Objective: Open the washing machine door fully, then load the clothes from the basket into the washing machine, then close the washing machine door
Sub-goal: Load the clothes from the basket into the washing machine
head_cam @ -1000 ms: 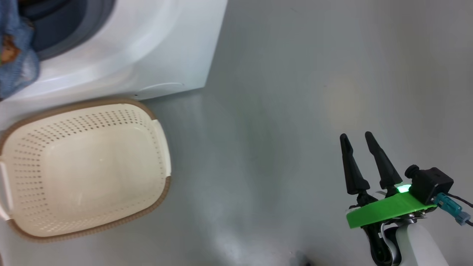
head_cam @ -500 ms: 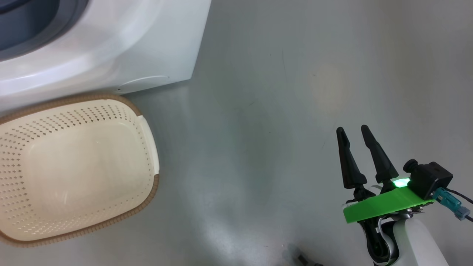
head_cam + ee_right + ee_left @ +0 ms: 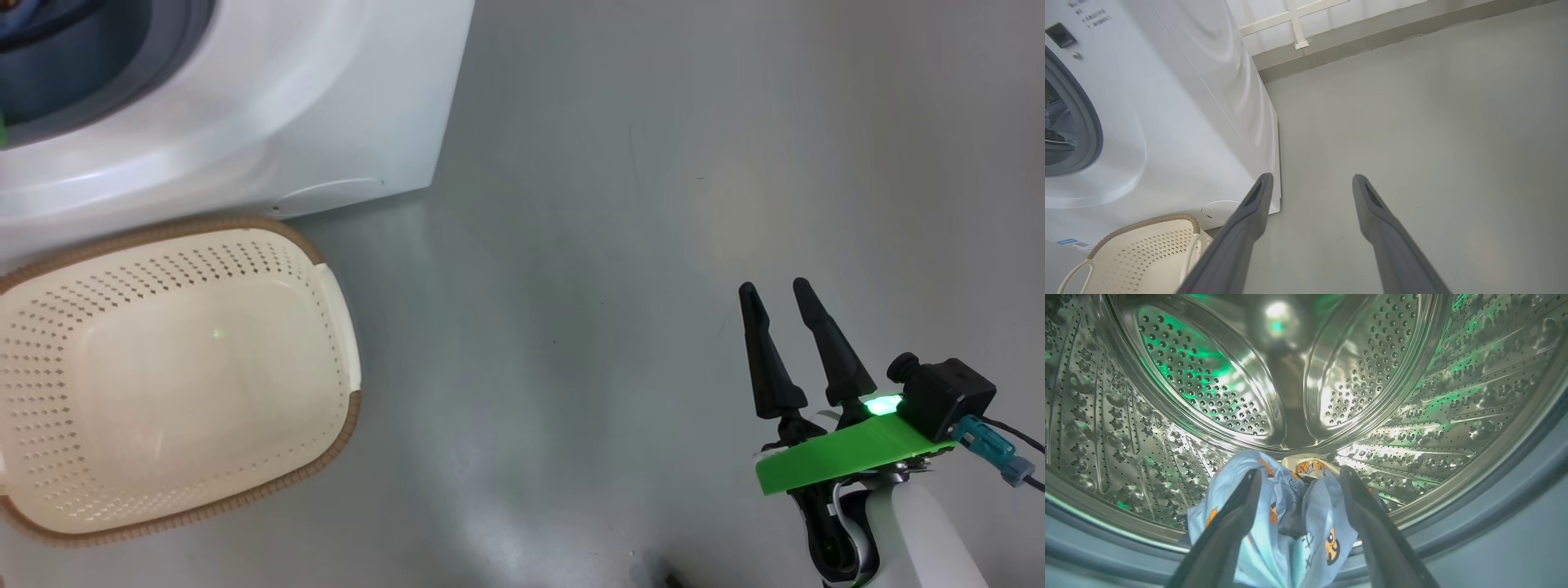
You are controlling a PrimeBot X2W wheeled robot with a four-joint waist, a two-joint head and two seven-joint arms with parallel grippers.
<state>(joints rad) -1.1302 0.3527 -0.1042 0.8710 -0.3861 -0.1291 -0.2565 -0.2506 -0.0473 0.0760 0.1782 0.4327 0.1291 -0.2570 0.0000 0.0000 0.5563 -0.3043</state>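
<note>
Inside the steel drum (image 3: pixel 1208 388) of the washing machine (image 3: pixel 326 106), my left gripper (image 3: pixel 1299 471) stands open. The light blue garment with orange prints (image 3: pixel 1306 539) lies loose between and under its fingers. A cream garment (image 3: pixel 1308 461) sits just behind it on the drum floor. The basket (image 3: pixel 326 269) stands on the floor against the machine's front and has nothing in it. My right gripper (image 3: pixel 772 286) hovers open over bare floor to the right, holding nothing. The washing machine door is out of view.
The grey-blue gasket (image 3: pixel 1515 469) rings the drum mouth. Grey floor (image 3: pixel 612 245) stretches right of the machine. In the right wrist view, the machine's side (image 3: pixel 1180 122), the basket handle (image 3: pixel 1073 273) and a back wall with a white frame (image 3: pixel 1298 24) show.
The blue garment that hung at the machine's opening in the head view is gone from there. The head camera shifted slightly. My right gripper keeps its pose.
</note>
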